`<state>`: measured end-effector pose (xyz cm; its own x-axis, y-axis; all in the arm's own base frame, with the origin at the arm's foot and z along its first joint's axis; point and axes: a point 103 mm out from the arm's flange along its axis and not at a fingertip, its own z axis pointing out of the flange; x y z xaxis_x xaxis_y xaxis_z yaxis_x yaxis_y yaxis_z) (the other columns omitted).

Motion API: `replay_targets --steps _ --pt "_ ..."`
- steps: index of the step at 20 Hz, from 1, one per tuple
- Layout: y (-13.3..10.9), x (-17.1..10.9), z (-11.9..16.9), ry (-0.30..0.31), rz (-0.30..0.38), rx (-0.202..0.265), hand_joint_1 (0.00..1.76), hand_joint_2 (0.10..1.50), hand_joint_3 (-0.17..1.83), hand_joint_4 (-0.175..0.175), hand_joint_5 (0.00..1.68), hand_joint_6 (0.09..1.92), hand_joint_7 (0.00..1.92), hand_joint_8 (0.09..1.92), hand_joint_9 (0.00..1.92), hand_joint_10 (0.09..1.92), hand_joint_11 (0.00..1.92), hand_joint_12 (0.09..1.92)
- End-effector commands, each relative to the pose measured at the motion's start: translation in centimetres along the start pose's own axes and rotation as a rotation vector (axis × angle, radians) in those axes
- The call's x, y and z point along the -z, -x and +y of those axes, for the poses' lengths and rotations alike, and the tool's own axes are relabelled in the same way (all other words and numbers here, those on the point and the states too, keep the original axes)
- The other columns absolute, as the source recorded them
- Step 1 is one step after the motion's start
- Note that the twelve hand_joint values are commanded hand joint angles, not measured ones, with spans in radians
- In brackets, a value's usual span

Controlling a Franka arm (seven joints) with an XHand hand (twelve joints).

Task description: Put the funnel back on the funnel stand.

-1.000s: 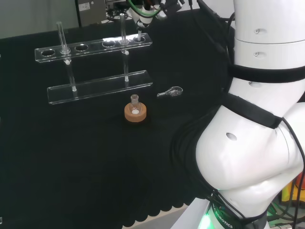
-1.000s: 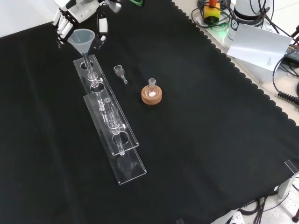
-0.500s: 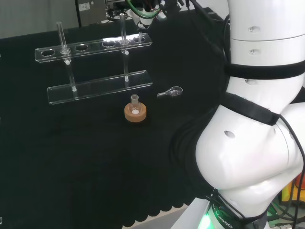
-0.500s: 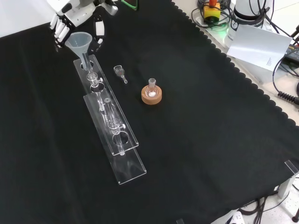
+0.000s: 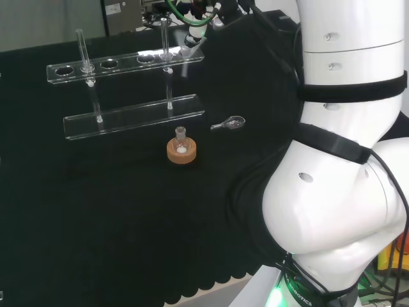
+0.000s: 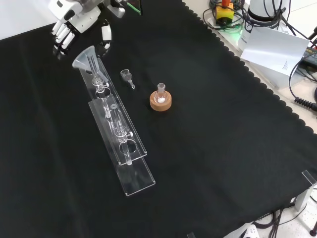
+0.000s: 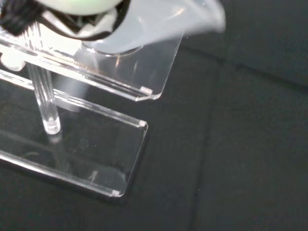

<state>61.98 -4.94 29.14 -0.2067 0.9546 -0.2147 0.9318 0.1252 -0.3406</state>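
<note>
Your funnel (image 6: pixel 85 56) sits in the stand (image 6: pixel 115 124); the hand (image 6: pixel 74 22) hovers apart, fingers released (front view).

Matt black cloth surface (image 6: pixel 208 148) with scalloped edge, glossy clear acrylic two-tier funnel stand (image 6: pixel 130 167) across the frame's left, translucent smooth plastic funnel (image 6: pixel 85 56) upper left, rough tan cork ring (image 6: pixel 161 103) centre, glossy white plastic arm links (image 5: pixel 339 192)

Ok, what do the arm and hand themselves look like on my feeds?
The arm is made of big glossy white rounded links with black bands wrapped round them and a black cable running along it; a green light glows at its base. The hand is white with black sections on its fingers, and a green cable runs at its wrist.
</note>
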Motion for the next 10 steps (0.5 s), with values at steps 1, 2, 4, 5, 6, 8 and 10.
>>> replay_targets --steps 1,2,4,5,6,8,10 --pt "-0.8 -0.2 -0.7 -0.035 0.014 0.015 0.76 0.59 0.58 -0.061 0.21 0.09 0.0 0.27 0.07 0.76 0.14 1.4" --pt "-0.9 -0.1 -1.0 -0.032 0.011 0.014 0.75 0.59 0.56 -0.062 0.19 0.09 0.0 0.2 0.04 0.77 0.12 1.4" --pt "-1.2 0.3 -1.6 -0.015 0.008 0.009 0.73 0.6 0.54 -0.062 0.17 0.09 0.0 0.14 0.01 0.79 0.1 1.41" --pt "-1.2 0.6 -2.0 -0.005 0.009 0.005 0.73 0.6 0.53 -0.062 0.17 0.09 0.0 0.12 0.0 0.79 0.09 1.41" --pt "-1.3 0.9 -2.5 0.005 0.009 -0.001 0.73 0.6 0.53 -0.062 0.16 0.09 0.0 0.12 0.0 0.79 0.09 1.41" --pt "-1.5 1.6 -3.8 0.028 0.009 -0.009 0.72 0.6 0.52 -0.062 0.16 0.09 0.0 0.12 0.0 0.79 0.08 1.41" --pt "-1.7 2.4 -5.4 0.048 0.009 -0.021 0.72 0.6 0.52 -0.062 0.16 0.09 0.0 0.12 0.0 0.79 0.08 1.41"
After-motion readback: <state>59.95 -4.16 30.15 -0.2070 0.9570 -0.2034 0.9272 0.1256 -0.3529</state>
